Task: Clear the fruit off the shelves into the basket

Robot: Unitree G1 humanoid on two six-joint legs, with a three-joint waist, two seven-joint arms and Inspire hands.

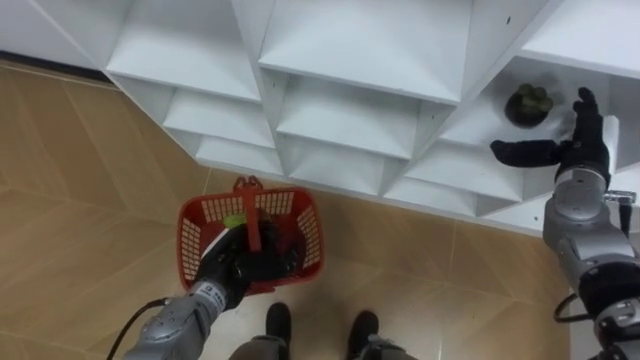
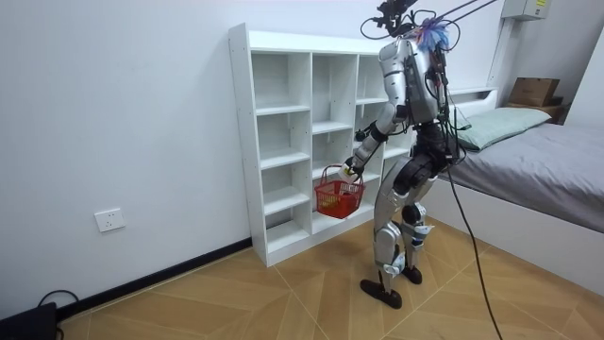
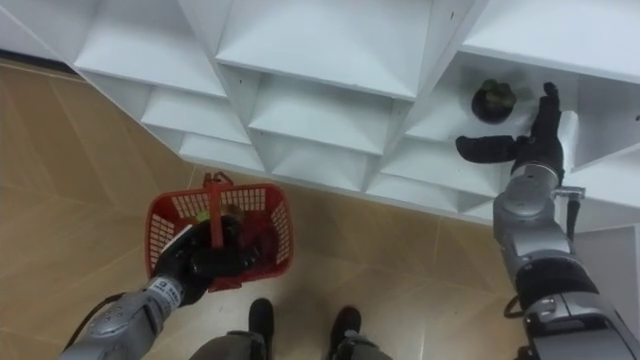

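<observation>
The robot stands close in front of the white closet [image 1: 350, 50], on the wooden floor [image 1: 90, 180], with a bed [image 2: 557, 161] behind it at the room view's right. The task looks partly done.

The left hand [image 1: 240, 265] is held low in front of the body. Its fingers are curled round the handle of a red basket [image 1: 192, 240], which hangs from it above the floor, just before the lower shelves. A yellow-green piece [image 1: 235, 220] lies inside the basket, so at least one fruit seems to be collected already. The hand and the handle cover much of the inside, so it cannot be told how many more lie there.

The right hand [image 1: 580, 148] is raised into a compartment at the robot's right. Its fingers are straight and its thumb is spread wide, and it holds nothing. A dark green fruit [image 1: 528, 103] sits on the shelf in that compartment, just beside the hand and between the thumb and the fingers' line, but apart from both.

What is left, judging from this, is to close the right hand on that fruit, lift it out of the compartment and bring it down to the basket. The other compartments that the eye views show hold no fruit, so this may be the last one.
</observation>
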